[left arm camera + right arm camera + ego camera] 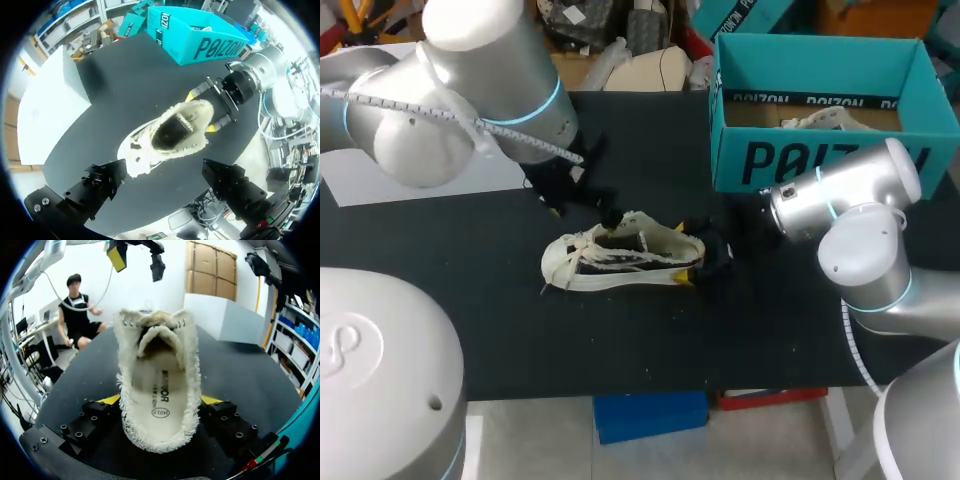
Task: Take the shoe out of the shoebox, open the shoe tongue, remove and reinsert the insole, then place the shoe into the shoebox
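Silver rounded arms (460,100), pale blue joint rings (548,105), white spiral-wrapped cable (440,110), black screw-studded pincers (160,412), yellow tips (107,400)

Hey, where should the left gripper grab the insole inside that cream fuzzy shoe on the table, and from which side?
Probably pinch the pale printed insole at its heel end, coming straight down through the cream fuzzy shoe's upward-facing opening. That end lies bare, while the toe end runs under the tongue. The right gripper clamps the heel's sides.

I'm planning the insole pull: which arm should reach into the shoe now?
Probably left. The right gripper is shut on the heel of the shoe, steadying it. The left gripper hangs open above the shoe's opening, with the insole exposed.
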Tool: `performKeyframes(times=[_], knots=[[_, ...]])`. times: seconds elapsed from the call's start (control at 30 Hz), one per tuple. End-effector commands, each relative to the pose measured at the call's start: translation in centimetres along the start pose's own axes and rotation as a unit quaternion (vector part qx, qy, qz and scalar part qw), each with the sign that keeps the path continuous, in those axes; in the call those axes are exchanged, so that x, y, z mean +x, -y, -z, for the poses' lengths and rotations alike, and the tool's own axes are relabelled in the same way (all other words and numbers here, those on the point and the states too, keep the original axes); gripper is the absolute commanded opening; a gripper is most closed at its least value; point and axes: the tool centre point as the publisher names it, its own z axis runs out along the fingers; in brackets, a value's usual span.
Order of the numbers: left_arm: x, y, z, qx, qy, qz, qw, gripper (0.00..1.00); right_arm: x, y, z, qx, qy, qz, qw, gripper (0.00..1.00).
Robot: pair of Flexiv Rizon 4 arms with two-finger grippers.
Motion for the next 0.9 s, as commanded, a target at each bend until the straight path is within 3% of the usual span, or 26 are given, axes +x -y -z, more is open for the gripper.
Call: performKeyframes(times=[0.03,0.57,0.73,0.9], knots=[[0.7,1.6,-0.1,-0.118,0.081,0.236,0.961,1.00,0.0,0.0,-0.2,0.000,0.000,-0.001,1.000,0.00],[0.8,1.8,-0.3,-0.108,0.100,0.226,0.963,1.00,0.0,0.0,-0.2,0.000,0.000,-0.001,1.000,0.00],[2.4,3.0,-1.1,-0.087,0.137,0.197,0.967,1.00,0.0,0.0,-0.2,0.000,0.000,-0.001,1.000,0.00],[3.6,4.0,-2.8,-0.107,0.166,0.198,0.960,1.00,0.0,0.0,-0.2,0.000,0.000,-0.001,1.000,0.00]])
